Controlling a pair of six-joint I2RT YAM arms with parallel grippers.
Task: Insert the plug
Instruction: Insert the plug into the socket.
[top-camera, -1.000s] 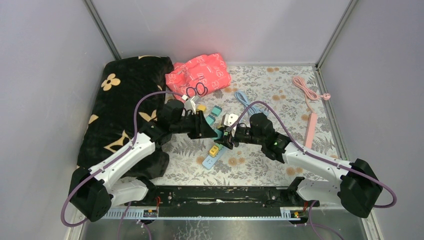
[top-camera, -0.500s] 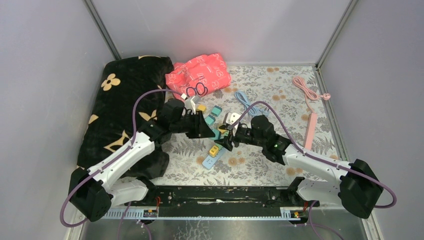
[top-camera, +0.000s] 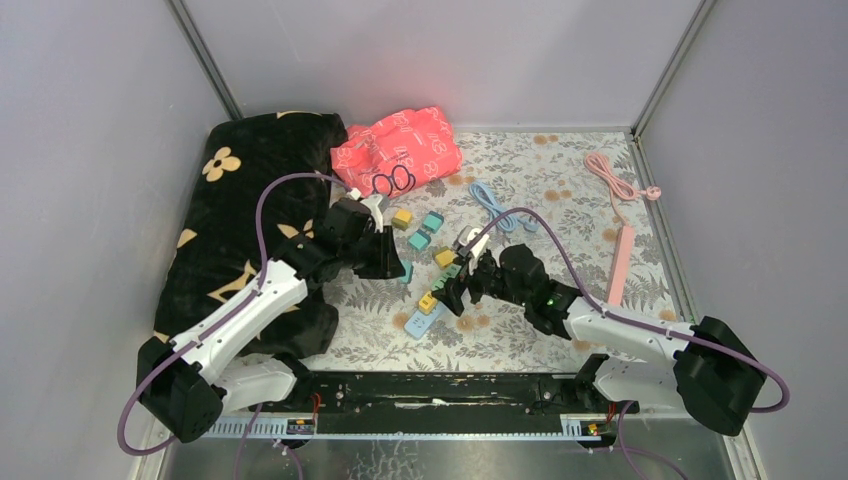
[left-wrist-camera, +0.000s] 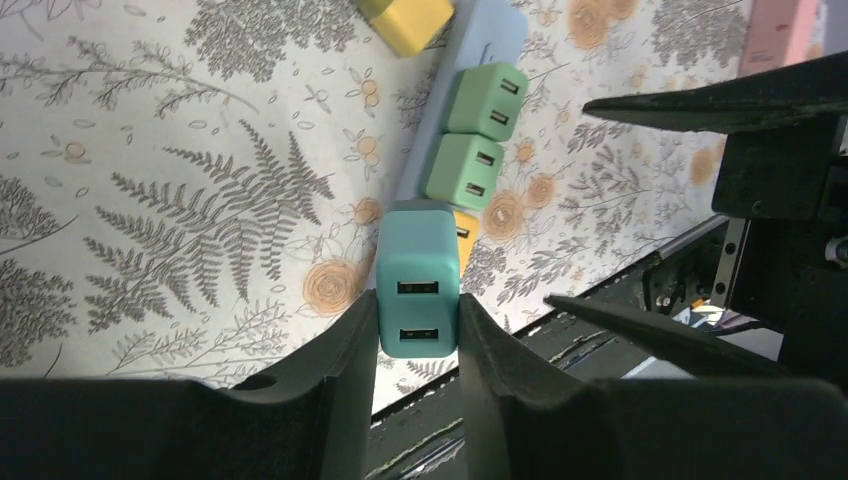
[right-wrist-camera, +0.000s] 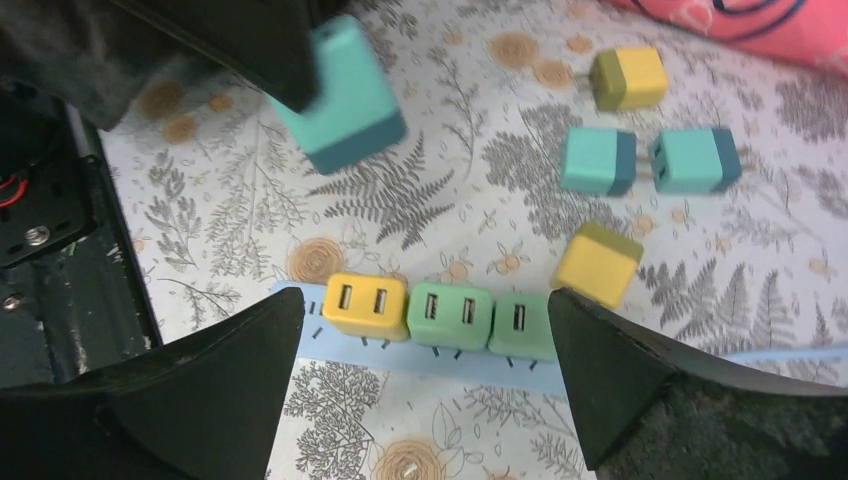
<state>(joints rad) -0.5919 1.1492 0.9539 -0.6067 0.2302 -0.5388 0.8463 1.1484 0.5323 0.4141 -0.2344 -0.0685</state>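
**Held plug and surrounding strip.** The teal plug (left-wrist-camera: 420, 275) sits clamped between the fingers of the left gripper (left-wrist-camera: 418, 325), which is closed firmly on its two flat sides. The plug body projects past the fingertips, and its two USB ports face back toward the wrist. It hangs raised above the floral table cover (right-wrist-camera: 440, 215), apart from the blue power strip (right-wrist-camera: 450, 362), which lies just beyond and below the fingertips. Three plugs already occupy a row on the strip: a yellow plug (right-wrist-camera: 365, 303) nearest the held one, then two green plugs (right-wrist-camera: 450, 315). A short bare end of the strip shows beside the yellow plug. The right gripper (right-wrist-camera: 425, 300) is spread wide and grips nothing. From its own wrist, the seated row appears between its two fingers, and the held plug is up and to the left of them. A loose yellow plug (right-wrist-camera: 598, 265) rests just beside the strip, beyond the green pair. Farther out lie two loose teal plugs (right-wrist-camera: 598, 160) and an olive-yellow plug (right-wrist-camera: 628, 78). Outward again, a red bag (top-camera: 400, 145) lies beyond the left gripper, a black flowered blanket (top-camera: 240, 200) is on its outer side, and a pink power strip (top-camera: 622, 260) lies well apart on the right arm's outer side.
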